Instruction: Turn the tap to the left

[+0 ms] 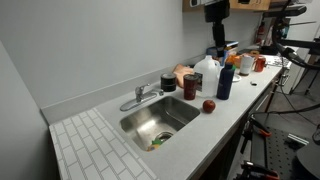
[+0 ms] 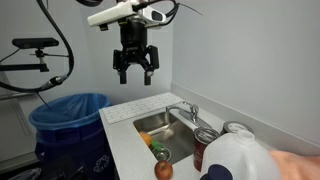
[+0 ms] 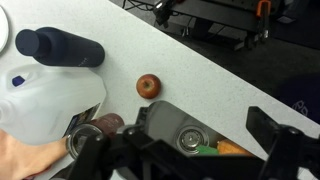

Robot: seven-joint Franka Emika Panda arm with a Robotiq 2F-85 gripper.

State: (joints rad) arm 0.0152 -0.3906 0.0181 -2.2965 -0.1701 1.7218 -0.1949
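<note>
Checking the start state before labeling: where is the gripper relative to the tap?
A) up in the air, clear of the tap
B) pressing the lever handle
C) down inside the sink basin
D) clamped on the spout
A: in an exterior view the gripper hangs open, high above the tap and touching no part of it.

Exterior views face sink (image 1: pixel 165 112) (image 2: pixel 160 128) from opposite ends — wrist view overhead.
</note>
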